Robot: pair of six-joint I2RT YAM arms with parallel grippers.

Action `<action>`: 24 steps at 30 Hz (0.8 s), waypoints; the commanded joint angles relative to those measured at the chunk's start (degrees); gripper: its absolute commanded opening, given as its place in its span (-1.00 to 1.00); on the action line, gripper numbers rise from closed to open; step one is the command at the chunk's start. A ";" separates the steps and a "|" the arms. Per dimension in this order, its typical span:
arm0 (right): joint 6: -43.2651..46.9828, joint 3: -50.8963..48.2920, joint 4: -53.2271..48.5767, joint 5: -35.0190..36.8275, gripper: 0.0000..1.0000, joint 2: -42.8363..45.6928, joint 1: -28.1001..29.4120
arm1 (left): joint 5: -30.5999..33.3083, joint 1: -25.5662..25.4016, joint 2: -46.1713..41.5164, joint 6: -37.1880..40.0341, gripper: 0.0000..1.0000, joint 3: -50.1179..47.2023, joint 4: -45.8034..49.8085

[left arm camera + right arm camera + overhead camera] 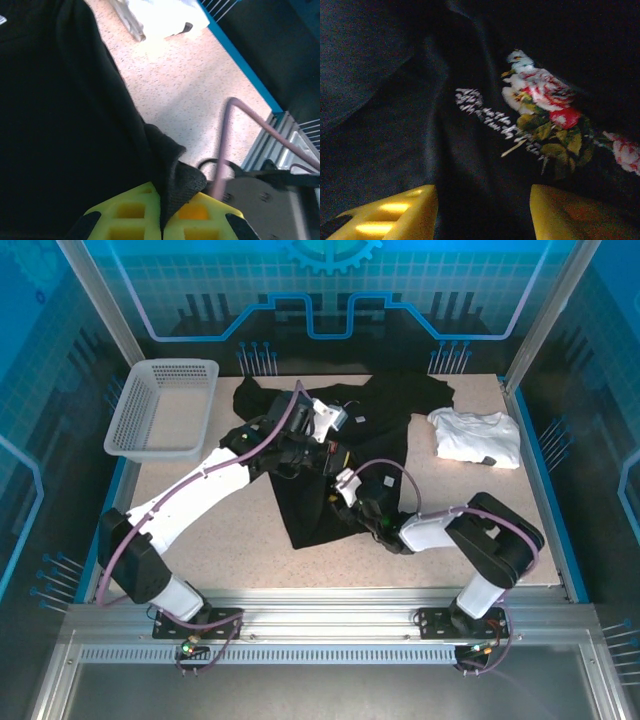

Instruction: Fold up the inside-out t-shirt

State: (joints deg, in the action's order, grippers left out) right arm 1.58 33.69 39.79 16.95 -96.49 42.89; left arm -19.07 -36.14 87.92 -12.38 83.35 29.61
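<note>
Black t-shirt (305,510) — floral print (545,105) blurred, partly cut off

We saw the black t-shirt (312,508) lying rumpled across the middle of the table, reaching from the far edge toward the near edge, its red-white-yellow floral print (546,102) showing among dark folds.
</note>
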 commanded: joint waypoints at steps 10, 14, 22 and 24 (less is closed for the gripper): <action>3.21 6.41 -3.28 11.33 -0.04 -4.93 -0.69 | -7.85 -4.22 -4.80 -1.53 -1.00 6.51 -2.56; 1.04 10.07 -10.80 11.24 0.00 -5.11 -1.86 | -9.82 -7.57 -5.84 -0.66 -1.00 9.20 -3.15; -3.48 17.23 -22.44 9.74 0.22 -7.91 -3.61 | -14.74 -8.54 -8.03 -1.95 -1.00 12.55 -7.71; -5.12 20.33 -26.79 9.66 0.30 -9.02 -3.65 | -14.86 -8.56 -7.86 -1.68 -1.00 14.02 -7.70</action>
State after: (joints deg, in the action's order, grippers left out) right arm -0.36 50.35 21.06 26.59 -103.66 39.68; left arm -29.50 -44.12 82.26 -13.65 93.78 25.65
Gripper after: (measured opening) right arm 0.641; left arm 0.058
